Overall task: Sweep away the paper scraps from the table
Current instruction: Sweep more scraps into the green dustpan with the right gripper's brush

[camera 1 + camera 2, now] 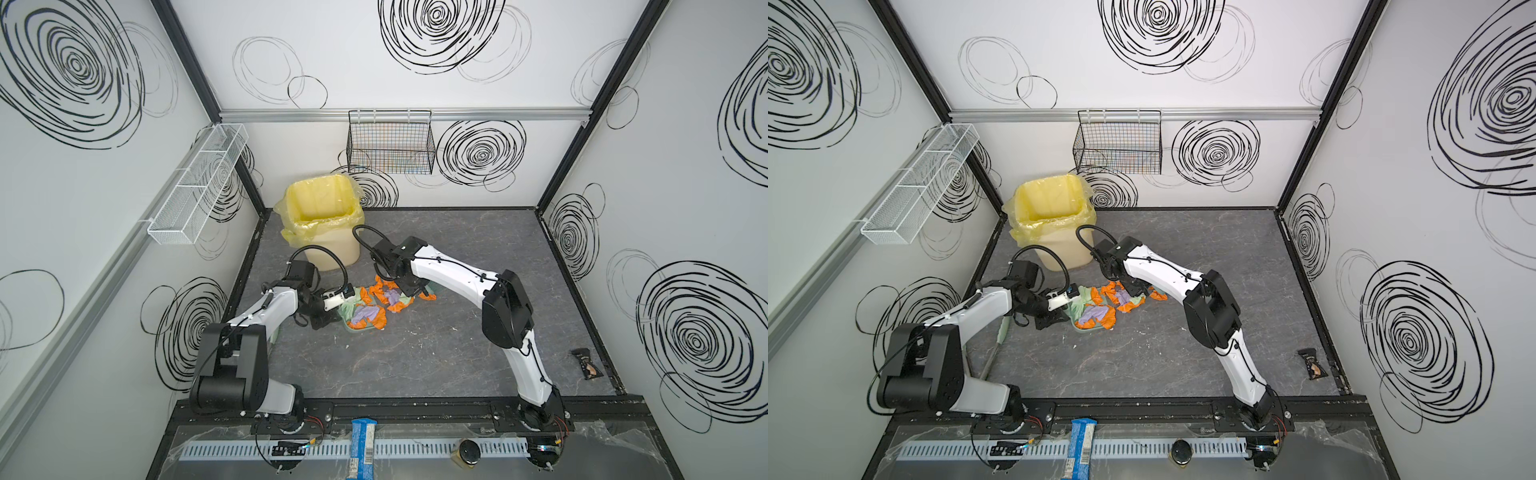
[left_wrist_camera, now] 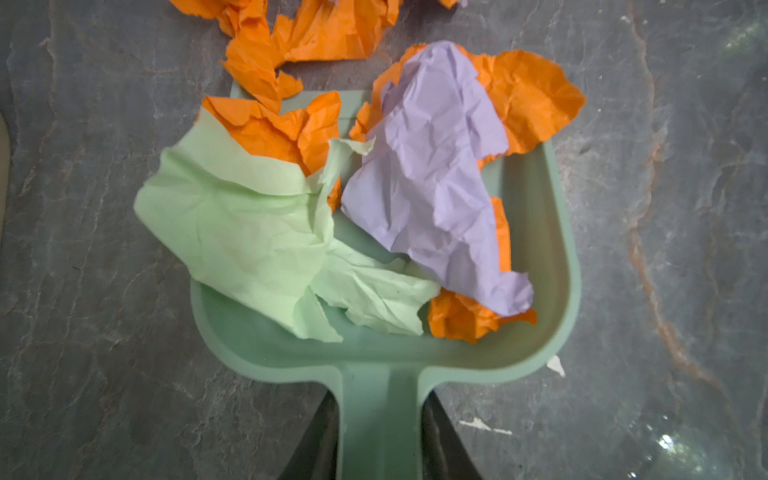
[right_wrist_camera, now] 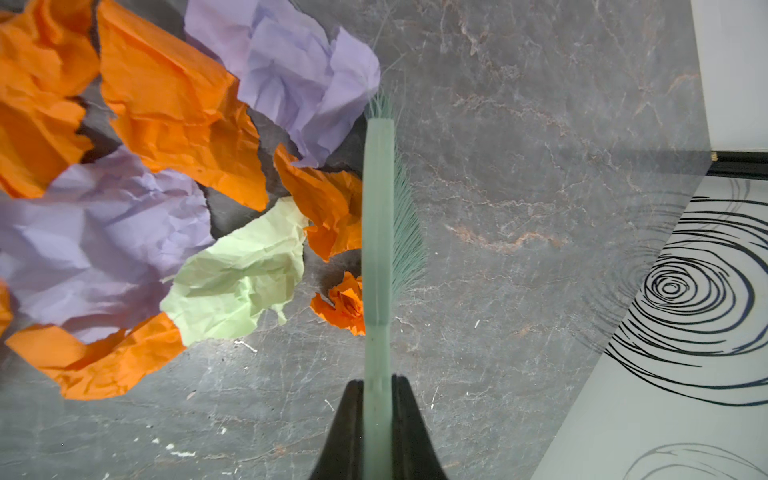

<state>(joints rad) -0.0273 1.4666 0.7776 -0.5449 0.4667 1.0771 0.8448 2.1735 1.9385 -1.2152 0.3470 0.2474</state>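
The left gripper [image 2: 380, 436] is clamped on the handle of a mint-green dustpan [image 2: 540, 332], its 2 dark fingers pressed against either side of the handle. The right gripper [image 3: 376, 415] is closed tight on the thin handle of a matching green brush [image 3: 376, 228]. Both top views show the 2 arms reaching in over the dark grey veined table [image 1: 415, 365] and meeting left of its middle. Behind them, at the table's far left corner, stands a cream trash bin [image 1: 328, 232] lined with a yellow plastic bag. A black wire basket [image 1: 390, 143] hangs on the back wall and a white mesh shelf [image 1: 195, 187] on the left wall. The dustpan lies flat on the table with its open lip turned toward the brush. The brush is held on edge, with its bristles splayed against the table. The paper scraps [image 1: 382, 303] form 1 loose pile between the 2 grippers, just in front of the bin. In the left wrist view some of the paper scraps [image 2: 432, 174], pale green, lilac and orange, lie inside the pan or overhang its rim, and further orange ones rest on the table just past its lip. In the right wrist view the remaining paper scraps [image 3: 166, 104] all lie on 1 side of the brush, the nearest orange ones touching it. A small dark snack packet [image 1: 588, 363] lies by the table's right edge, well apart from the pile.
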